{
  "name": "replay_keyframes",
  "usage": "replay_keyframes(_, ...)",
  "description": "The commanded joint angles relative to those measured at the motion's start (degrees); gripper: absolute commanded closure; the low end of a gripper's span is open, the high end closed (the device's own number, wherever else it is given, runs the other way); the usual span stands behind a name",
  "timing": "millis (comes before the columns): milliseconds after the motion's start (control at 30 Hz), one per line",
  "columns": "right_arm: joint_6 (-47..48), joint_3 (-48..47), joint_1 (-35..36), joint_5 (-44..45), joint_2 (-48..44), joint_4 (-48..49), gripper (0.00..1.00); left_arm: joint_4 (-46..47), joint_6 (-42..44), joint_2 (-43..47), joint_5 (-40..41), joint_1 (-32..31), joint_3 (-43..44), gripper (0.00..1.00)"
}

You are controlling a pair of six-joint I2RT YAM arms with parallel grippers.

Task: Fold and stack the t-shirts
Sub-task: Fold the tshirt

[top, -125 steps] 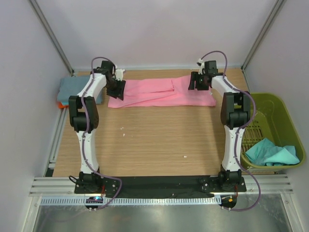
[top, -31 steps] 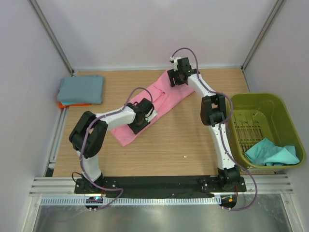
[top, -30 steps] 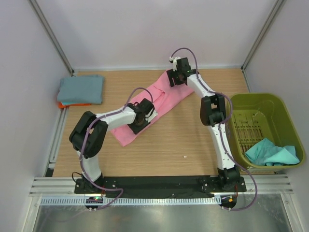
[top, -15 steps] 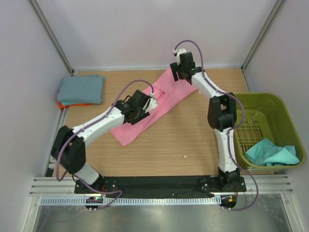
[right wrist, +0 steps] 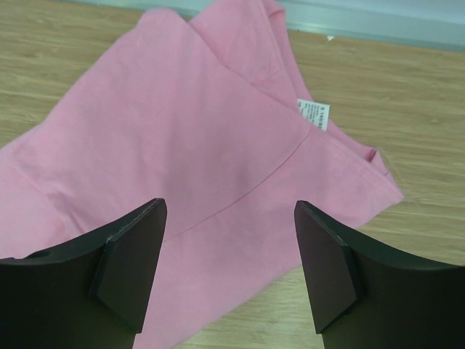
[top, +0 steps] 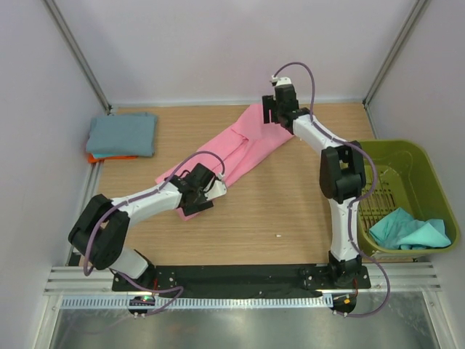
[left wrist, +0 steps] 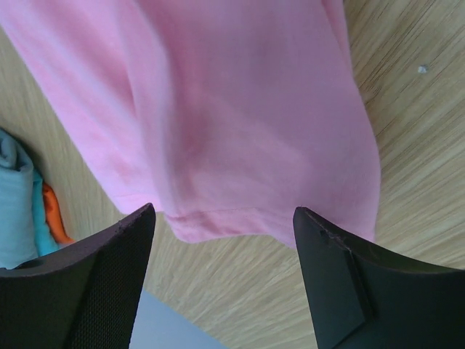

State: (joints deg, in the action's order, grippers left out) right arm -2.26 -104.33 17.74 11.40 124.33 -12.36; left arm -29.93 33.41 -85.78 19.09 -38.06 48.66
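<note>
The pink t-shirt point(top: 243, 145) lay on the table point(top: 276, 211) beside the green basket point(top: 392, 145), apart from its rim, folded into a long strip. Its long axis ran on a slant. The end with the white label point(right wrist: 314, 114) lay closer to the basket, and the hem end ran away from the basket toward my bases.

I had one hand over each end. My right gripper point(top: 272, 114) hovered above the label end, nearer the basket. My left gripper point(top: 197, 195) hung over the hem end, farther from it. Both were spread wide, the fingers point(left wrist: 87, 283) well apart with cloth and bare table showing in the gap, and neither held anything. I couldn't tell whether the tips touched the cloth.

The teal t-shirt point(top: 407, 229) sat crumpled inside the basket. The stack point(top: 116, 142), a grey-blue t-shirt point(top: 122, 131) over an orange t-shirt point(top: 93, 157), lay clear across the table from the basket.

I judged the next fold would run along that long axis, end to end, so each hand would need to close on the end beneath it.
</note>
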Motion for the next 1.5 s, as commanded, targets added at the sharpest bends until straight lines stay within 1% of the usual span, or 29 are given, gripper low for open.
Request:
replay_keyframes(0,-1.69,-1.05,0.55,0.73,1.96,2.43,0.23,6.2,0.26,-2.1,-2.57,0.18,-0.59,0.22)
replay_keyframes(100,-1.69,-1.75,0.46,2.31,3.63,2.78,0.23,6.91,-0.62,-4.74,-3.1,0.18,-0.06,0.22)
replay_keyframes(133,-1.78,-2.1,0.11,2.14,4.59,2.34,0.23,7.17,-1.06,-6.14,-3.36,0.18,0.46,0.19)
replay_keyframes(233,-2.13,-3.24,0.02,0.47,6.88,1.29,0.22,7.17,-2.2,-7.73,-4.06,-0.25,1.08,0.19)
replay_keyframes(367,-2.83,-4.47,0.02,-2.42,9.34,-0.21,0.22,6.73,-4.13,-8.27,-4.24,-2.36,1.0,0.18)
replay_keyframes(400,-3.44,-4.91,0.02,-2.96,9.87,-0.38,0.22,6.56,-4.31,-8.18,-4.24,-2.89,0.82,0.06)
replay_keyframes(433,-3.54,-5.61,0.1,-3.4,10.83,-0.38,0.22,6.55,-4.23,-7.57,-3.98,-4.55,0.38,0.0)
replay_keyframes(567,-3.1,-8.16,0.37,-5.15,13.47,-0.91,0.22,6.12,-3.96,-5.11,-3.18,-9.48,-2.43,0.0)
replay_keyframes(633,-3.19,-10.27,0.46,-6.47,14.7,-1.26,0.22,4.98,-4.4,-4.4,-3.36,-12.02,-2.43,0.01)
replay_keyframes(767,-4.85,-14.92,0.72,-8.93,18.04,-2.23,0.22,2.87,-5.9,-4.57,-4.59,-14.49,0.11,0.0)
replay_keyframes(800,-5.64,-17.46,0.72,-10.5,19.62,-3.01,0.22,2.6,-6.51,-4.92,-4.85,-15.19,1.33,0.0)
replay_keyframes(833,-7.48,-18.35,0.81,-10.61,20.15,-3.28,0.22,2.6,-6.51,-5.36,-5.03,-15.63,1.95,0.01)
replay_keyframes(900,-8.37,-20.54,1.16,-14.29,21.73,-3.2,0.22,2.51,-7.04,-7.2,-5.2,-16.86,4.05,0.0)
replay_keyframes(1067,-10.22,-23.98,1.86,-16.58,25.16,-2.58,0.22,2.42,-8.27,-10.72,-6.08,-20.2,7.84,0.0)
replay_keyframes(1333,-13.2,-30.83,2.21,-20.36,31.49,-1.53,0.22,0.4,-14.06,-16.69,-7.14,-26.97,14.87,0.0)
replay_keyframes(1467,-13.99,-33.13,2.3,-21.86,32.55,-0.12,0.22,-0.04,-15.56,-19.85,-7.4,-29.69,19.17,0.0)
